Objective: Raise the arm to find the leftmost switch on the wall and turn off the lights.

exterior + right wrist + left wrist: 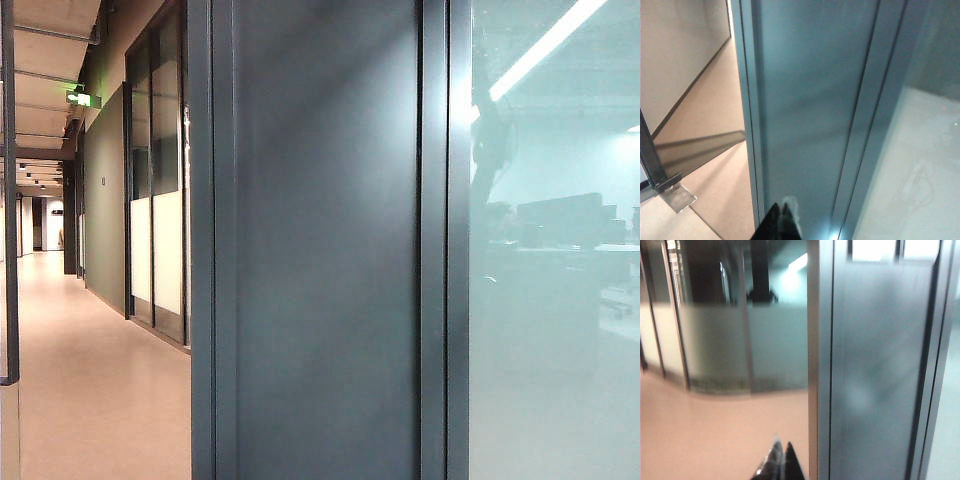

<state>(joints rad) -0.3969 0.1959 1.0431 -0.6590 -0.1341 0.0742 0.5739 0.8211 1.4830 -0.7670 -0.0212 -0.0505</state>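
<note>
The wall [330,250] is a broad smooth grey panel between darker vertical strips, filling the middle of the exterior view. No switch shows on it in any view. A dark slim shape of the arm [490,150] shows on the pale glass to its right. A bright strip of the lights [545,45] glows in that glass. My left gripper [781,450] is shut with nothing in it, low beside the wall [880,365]. The right gripper [780,209], also shut and empty, points at the foot of the wall [810,100].
A long corridor with a peach floor [90,380] runs off to the left, lined with glazed doors [160,200]. Frosted greenish glass [550,300] stands right of the wall. A metal post foot [670,192] is fixed to the floor near the right gripper.
</note>
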